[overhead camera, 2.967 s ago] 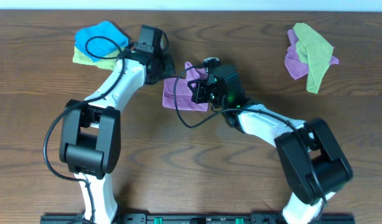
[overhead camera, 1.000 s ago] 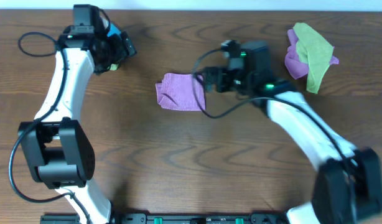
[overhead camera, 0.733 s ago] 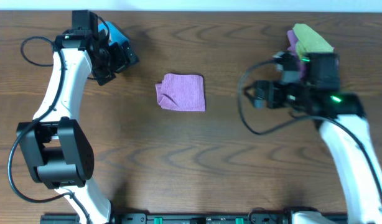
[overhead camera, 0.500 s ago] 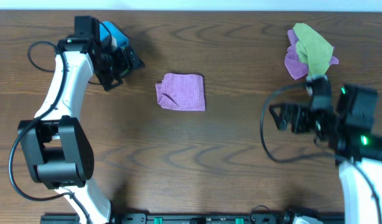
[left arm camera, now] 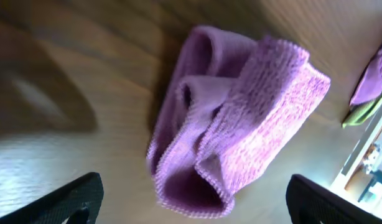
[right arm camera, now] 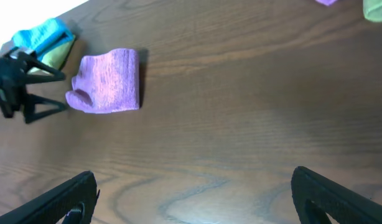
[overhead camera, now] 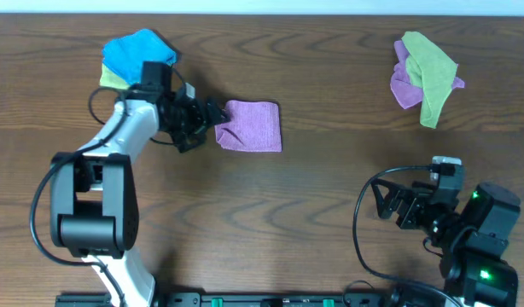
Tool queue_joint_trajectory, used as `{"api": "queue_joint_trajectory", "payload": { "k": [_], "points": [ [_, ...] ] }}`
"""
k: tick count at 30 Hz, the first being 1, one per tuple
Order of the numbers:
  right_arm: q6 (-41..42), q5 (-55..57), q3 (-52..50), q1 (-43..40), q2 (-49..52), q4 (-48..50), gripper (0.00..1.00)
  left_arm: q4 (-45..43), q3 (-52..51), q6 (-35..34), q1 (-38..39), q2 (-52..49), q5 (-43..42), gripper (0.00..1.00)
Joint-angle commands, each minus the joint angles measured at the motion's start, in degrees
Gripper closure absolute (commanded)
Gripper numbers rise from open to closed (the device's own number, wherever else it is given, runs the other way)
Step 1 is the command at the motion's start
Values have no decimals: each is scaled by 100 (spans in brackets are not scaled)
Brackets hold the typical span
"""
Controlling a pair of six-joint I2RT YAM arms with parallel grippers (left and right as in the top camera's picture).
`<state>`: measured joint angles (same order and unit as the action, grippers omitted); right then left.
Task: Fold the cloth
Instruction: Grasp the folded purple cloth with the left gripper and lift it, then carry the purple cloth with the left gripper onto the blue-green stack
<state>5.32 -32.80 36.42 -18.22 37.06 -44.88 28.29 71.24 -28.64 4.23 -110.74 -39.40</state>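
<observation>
Left gripper (overhead camera: 209, 126): spread wide, clamped on nothing, tips just beside the left edge of the purple cloth (overhead camera: 253, 126). From overhead, a flat folded rectangle; from the left wrist, looped layers and an open end facing the tips. Right gripper (overhead camera: 387, 207): also apart, empty, well away at front right. Seen whole only from overhead: blue-and-green pile (overhead camera: 130, 60) and green-and-purple pile (overhead camera: 426, 72), at the back corners.

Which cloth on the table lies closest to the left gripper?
The folded purple cloth, just ahead of the open left gripper; the blue-and-yellow cloth pile lies farther back, the green-and-purple cloth pile far off.
</observation>
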Motion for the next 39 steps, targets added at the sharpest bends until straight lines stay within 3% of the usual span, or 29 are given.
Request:
{"api": "queue_joint_trajectory", "payload": {
  "k": [1,5,14,18,20,21,23,26,30,39],
  "points": [
    [280,-17,-46,-48,-20,11,1,-479,-317,-525,186,70,-44,5],
    [278,-17,-46,-46,-15,9,1,-1134,-669,-994,334,70,92,5],
    [278,-17,-46,-46,-9,9,1,-1847,-1069,-1368,730,15,337,1],
    [278,-17,-46,-46,-4,9,1,-2009,-1078,-1473,1029,-197,682,28],
    [280,-17,-46,-46,-4,9,1,-2157,-1078,-1471,1084,-317,678,55],
    [278,-17,-46,-46,-4,9,1,-2212,-1078,-1469,1086,-358,678,74],
    [278,-17,-46,-46,-4,9,1,-2330,-1075,-1464,1084,-365,680,94],
    [280,-17,-46,-46,-4,9,1,-2640,-1001,-1469,1005,-356,627,94],
    [278,-17,-46,-46,-4,9,1,-2371,-511,-1416,800,-179,562,94],
    [280,-17,-46,-46,-4,9,1,-240,1980,-1054,-26,7,1362,94]
  ]
}}
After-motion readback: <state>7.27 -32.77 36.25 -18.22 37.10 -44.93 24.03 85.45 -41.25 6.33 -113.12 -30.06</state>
